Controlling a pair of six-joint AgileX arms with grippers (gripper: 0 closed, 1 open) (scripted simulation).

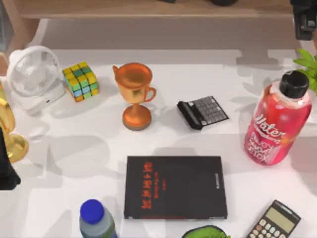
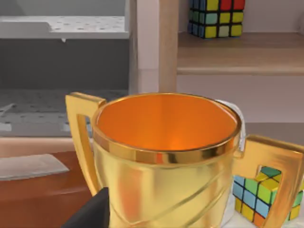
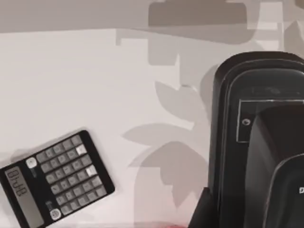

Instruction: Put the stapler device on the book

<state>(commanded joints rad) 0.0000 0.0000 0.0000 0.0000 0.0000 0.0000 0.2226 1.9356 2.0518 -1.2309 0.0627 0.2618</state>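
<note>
Black with red lettering, the book [image 1: 176, 187] lay flat at lower centre of the top view, its cover bare to receive a load. You had a plainly recognisable stapler; the black object close up in the right wrist view, apparently held in your right gripper, was it. Your left gripper [image 1: 6, 171] sat at the left edge by a gold trophy [image 2: 164, 156], and your right gripper [image 1: 303, 20] at the upper right. Both seemed parked clear of the book. You could not tell whether the left one was wide or narrow.

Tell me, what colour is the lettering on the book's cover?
Red, on the black book; the top view shows it best.
</note>
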